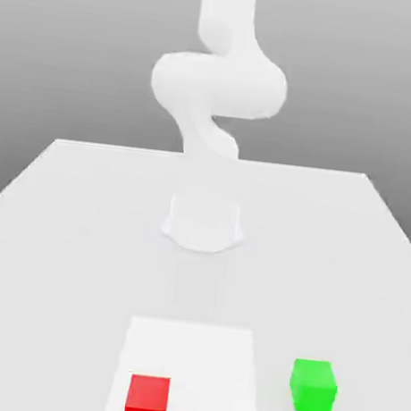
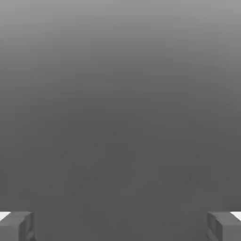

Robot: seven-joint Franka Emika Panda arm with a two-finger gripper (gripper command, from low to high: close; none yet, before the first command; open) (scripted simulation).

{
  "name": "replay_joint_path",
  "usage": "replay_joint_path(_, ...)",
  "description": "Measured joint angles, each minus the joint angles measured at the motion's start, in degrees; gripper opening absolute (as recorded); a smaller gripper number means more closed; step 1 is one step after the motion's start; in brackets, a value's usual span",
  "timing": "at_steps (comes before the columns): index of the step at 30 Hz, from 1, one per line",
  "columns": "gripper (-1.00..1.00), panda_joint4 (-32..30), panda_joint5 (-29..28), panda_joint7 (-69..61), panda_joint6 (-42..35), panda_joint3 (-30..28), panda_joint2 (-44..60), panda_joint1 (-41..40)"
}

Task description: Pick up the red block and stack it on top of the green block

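Nearest the camera in the exterior view sits the red block point(image 1: 147, 404), resting on a white square point(image 1: 194, 356) laid on the table point(image 1: 66, 274). The block occupies the part of the square toward the exterior view's left and is partly cut off by the lower picture edge. The green block point(image 1: 313, 386) rests directly on the table, off the square, toward the exterior view's right. The two cubes stand well apart, and each sits flat on its base.

Gripper point(image 2: 120, 227) status: open, the two fingers spread wide at opposite sides of the hand view, with nothing between them. The arm point(image 1: 221, 85) rises from its base point(image 1: 203, 225) at the far side of the cubes.

Step in hand, as judged: approach, before the pick. The red block is neither grasped nor stacked. For the next move, position the gripper above the red block, point it downward, and align the fingers with two opposite faces. Keep them apart during the descent; close only when the cube is centred between them. An off-centre descent could strike the top face or push the cube aside.
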Motion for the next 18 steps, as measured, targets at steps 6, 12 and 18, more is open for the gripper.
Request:
replay_joint_path(6, 0.00, -1.7, 0.8, -2.0, 4.5, -1.6, 12.8, 0.6)
replay_joint_path(12, 0.00, -3.3, 1.7, -4.1, 9.0, -2.9, 25.3, 0.8)
replay_joint_path(18, 0.00, -4.9, 2.5, -6.0, 13.4, -3.6, 37.8, 0.5)
